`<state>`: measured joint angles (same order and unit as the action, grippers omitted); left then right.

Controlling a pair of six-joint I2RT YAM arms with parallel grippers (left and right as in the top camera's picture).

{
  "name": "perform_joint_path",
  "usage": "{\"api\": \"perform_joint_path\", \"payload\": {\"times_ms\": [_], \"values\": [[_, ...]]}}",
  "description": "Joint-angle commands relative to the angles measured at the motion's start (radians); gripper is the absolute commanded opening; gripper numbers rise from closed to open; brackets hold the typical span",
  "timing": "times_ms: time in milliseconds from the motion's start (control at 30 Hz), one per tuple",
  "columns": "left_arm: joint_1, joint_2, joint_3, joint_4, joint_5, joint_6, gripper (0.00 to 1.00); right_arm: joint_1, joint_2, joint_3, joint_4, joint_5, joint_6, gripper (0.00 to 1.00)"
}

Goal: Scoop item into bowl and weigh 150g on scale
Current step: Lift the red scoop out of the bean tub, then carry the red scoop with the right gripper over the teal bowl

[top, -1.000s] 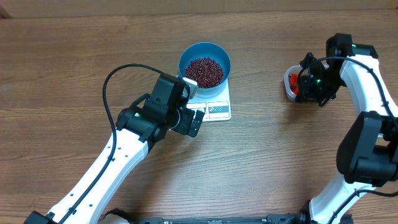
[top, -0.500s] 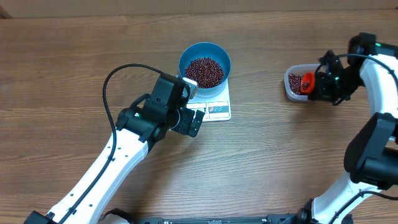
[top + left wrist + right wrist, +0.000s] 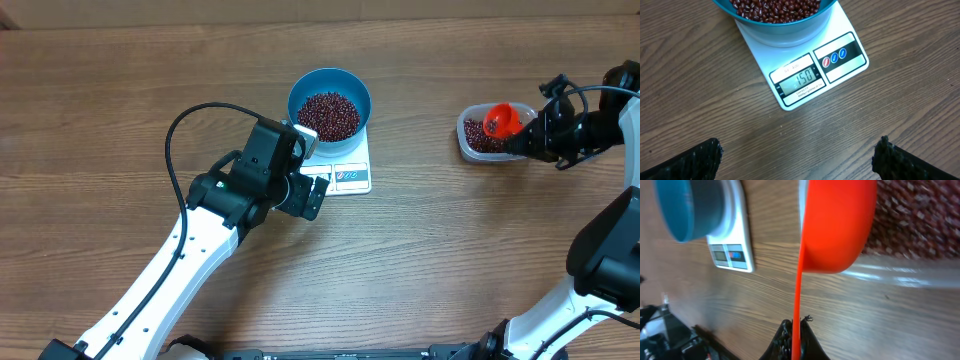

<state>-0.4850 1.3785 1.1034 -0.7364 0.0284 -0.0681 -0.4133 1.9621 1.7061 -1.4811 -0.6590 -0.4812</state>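
Blue bowl (image 3: 362, 96) sits on the scale (image 3: 840, 65) at mid-table, and the beans (image 3: 329, 114) lie heaped inside it below the rim. In the left wrist view the display (image 3: 801, 78) reads 150, but the scooping is still going on. What is left, as far as I can tell, is to tip the scoop's beans into the bowl, set the scoop (image 3: 497, 121) down and draw both arms clear. The left gripper (image 3: 799, 145) hangs released and empty just in front of the scale's display edge, touching nothing. The right gripper (image 3: 792, 340) is clenched on the thin handle (image 3: 797, 280) of the orange scoop, which hangs over the clear tub (image 3: 468, 142) well to the right of the scale. I make out a few beans in the scoop from overhead, though the wrist view shows only its underside. More beans remain in the tub. On clearances: the wooden table (image 3: 430, 250) is bare between scale and tub and across the near side, giving ample room to retract. The tight spots are the scale's front edge beside the left fingers, where a nudge could upset the reading, and the tub's near wall under the scoop.
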Motion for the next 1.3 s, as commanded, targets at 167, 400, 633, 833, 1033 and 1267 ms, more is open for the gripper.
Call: {"api": "perform_joint_path", "payload": {"times_ms": [167,400,633,833,1033,1267], "values": [[-0.007,0.002,-0.003,0.001,-0.003,0.024,1.00,0.101,-0.053,0.030,0.009,-0.131,-0.043,0.04],[-0.007,0.002,-0.003,0.001,-0.003,0.024,1.00,0.237,-0.056,0.031,0.075,-0.154,0.024,0.04],[-0.007,0.002,-0.003,0.002,-0.003,0.023,1.00,0.351,-0.056,0.050,0.152,-0.145,0.102,0.04],[-0.007,0.002,-0.003,0.001,-0.003,0.023,0.99,0.430,-0.056,0.129,0.172,-0.090,0.151,0.04],[-0.007,0.002,-0.003,0.001,-0.003,0.024,1.00,0.524,-0.056,0.181,0.206,0.044,0.207,0.04],[-0.007,0.002,-0.003,0.001,-0.003,0.024,1.00,0.621,-0.056,0.193,0.259,0.190,0.281,0.04]]}}
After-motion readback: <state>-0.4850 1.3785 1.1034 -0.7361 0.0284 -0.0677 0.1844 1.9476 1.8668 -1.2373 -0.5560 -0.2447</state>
